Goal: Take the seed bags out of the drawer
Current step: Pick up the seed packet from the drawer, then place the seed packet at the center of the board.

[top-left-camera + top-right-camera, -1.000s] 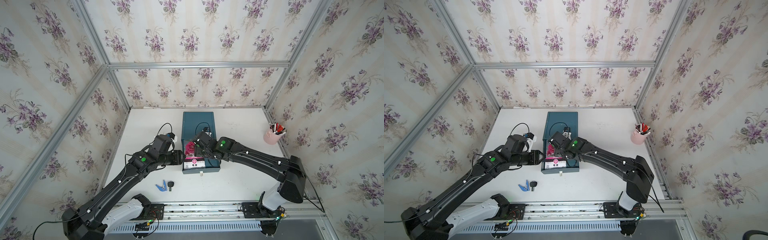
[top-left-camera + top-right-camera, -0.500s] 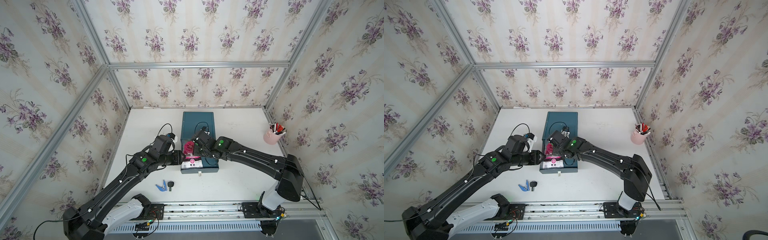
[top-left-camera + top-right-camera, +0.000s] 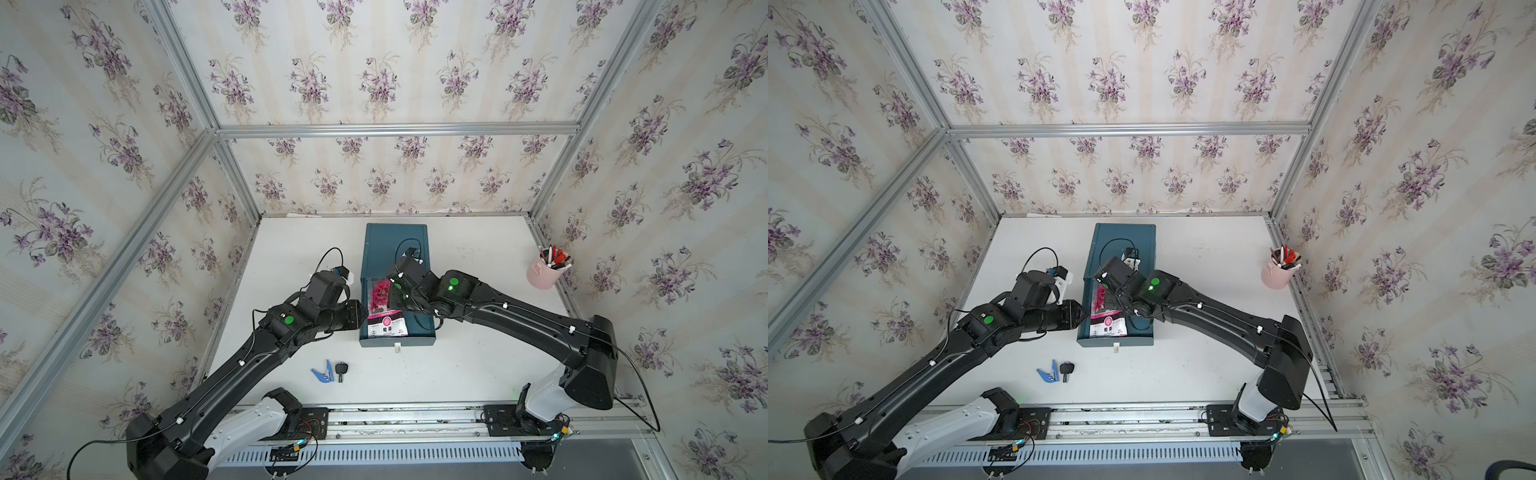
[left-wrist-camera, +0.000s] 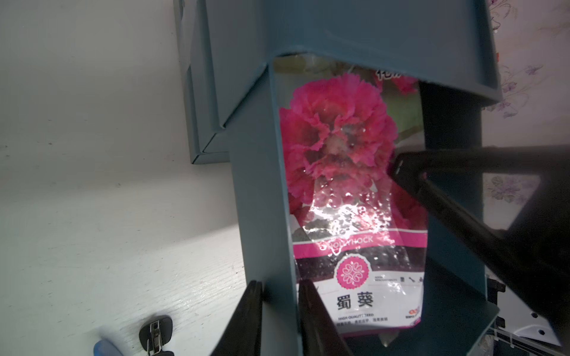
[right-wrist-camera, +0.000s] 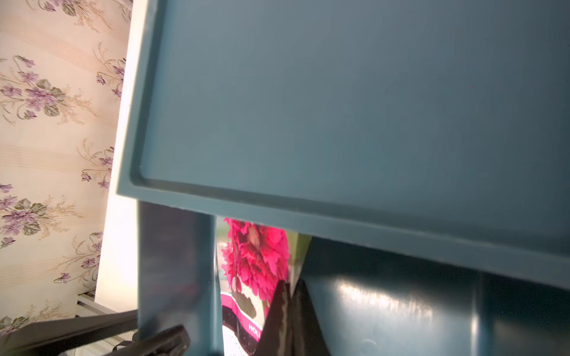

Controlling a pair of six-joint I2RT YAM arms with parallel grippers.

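One seed bag (image 3: 386, 324) (image 3: 1108, 324) with a large magenta bloom lies in the pulled-out teal drawer (image 3: 397, 341) (image 3: 1113, 341). The wrist views show this seed bag (image 4: 339, 154) (image 5: 256, 255) tilted up along one long edge. My right gripper (image 3: 392, 297) (image 3: 1113, 301) (image 5: 288, 285) is shut on that raised edge, close to the flower photo. My left gripper (image 3: 365, 312) (image 3: 1086, 313) (image 4: 279, 285) is still closing around the drawer's left side wall (image 4: 262, 185), one finger outside and one inside. Any other seed bags are hidden.
The teal cabinet body (image 3: 395, 249) stands behind the drawer. A pink cup of pens (image 3: 544, 274) sits at the right table edge. A blue clip (image 3: 323, 372) and a small black key (image 3: 341, 369) lie near the front left. Papered walls enclose the table.
My right gripper has shut on the seed bag's edge and lifted it slightly. My left gripper's jaws have narrowed around the drawer's side wall.
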